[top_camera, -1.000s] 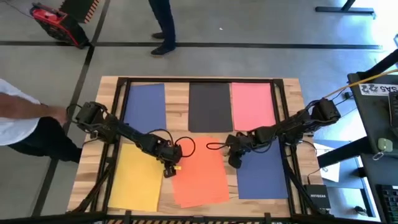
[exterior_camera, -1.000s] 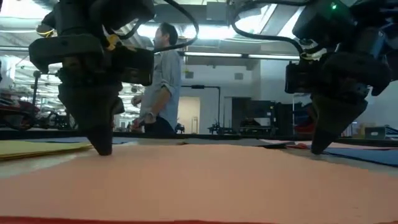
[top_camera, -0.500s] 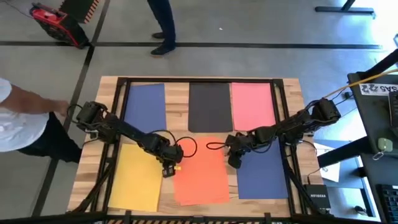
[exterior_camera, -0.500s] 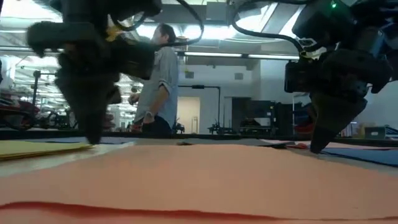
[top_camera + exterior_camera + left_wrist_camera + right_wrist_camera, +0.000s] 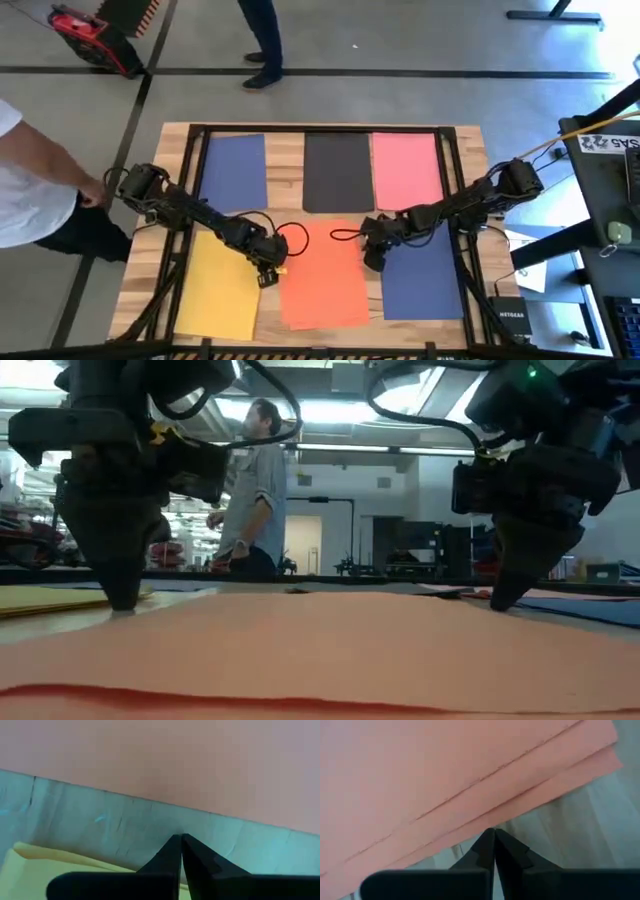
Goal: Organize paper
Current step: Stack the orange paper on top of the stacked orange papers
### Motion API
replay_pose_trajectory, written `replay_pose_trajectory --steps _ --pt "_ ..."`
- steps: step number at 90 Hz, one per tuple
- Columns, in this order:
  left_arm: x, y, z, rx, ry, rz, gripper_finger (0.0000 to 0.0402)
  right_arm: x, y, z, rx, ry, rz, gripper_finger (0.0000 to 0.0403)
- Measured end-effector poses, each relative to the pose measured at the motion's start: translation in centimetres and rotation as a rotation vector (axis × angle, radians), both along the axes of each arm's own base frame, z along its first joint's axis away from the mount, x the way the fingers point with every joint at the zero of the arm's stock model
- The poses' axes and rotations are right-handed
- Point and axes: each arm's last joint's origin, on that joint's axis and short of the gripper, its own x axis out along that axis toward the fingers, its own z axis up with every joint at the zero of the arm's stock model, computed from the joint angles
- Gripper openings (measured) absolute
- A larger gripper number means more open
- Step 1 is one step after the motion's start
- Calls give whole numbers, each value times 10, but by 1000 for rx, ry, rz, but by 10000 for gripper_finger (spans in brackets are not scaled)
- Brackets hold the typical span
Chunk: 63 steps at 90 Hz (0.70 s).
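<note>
From above, the orange paper (image 5: 322, 275) lies on the tabletop (image 5: 285, 170) between the yellow sheet (image 5: 219, 285) and a blue sheet (image 5: 421, 272). The left gripper (image 5: 266, 277) and right gripper (image 5: 372, 261) flank it. Only the right wrist view reveals 3 stacked orange edges; both wrist views show jaws pressed together, holding nothing.

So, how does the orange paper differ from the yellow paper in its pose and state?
The orange paper lies slightly skewed, and the yellow paper lies slightly skewed too. The right wrist view shows the orange as several fanned sheets, edges offset; the yellow also shows layers with offset edges. Both shut grippers, left and right, flank the orange; only the left is beside the yellow. Both lie flat in the near row.
</note>
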Motion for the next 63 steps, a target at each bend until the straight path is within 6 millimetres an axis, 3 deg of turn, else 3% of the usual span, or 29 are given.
replay_pose_trajectory --steps 63 --pt "17 -4 -12 6 -123 23 0 1 0 -2 -7 0 -4 0"
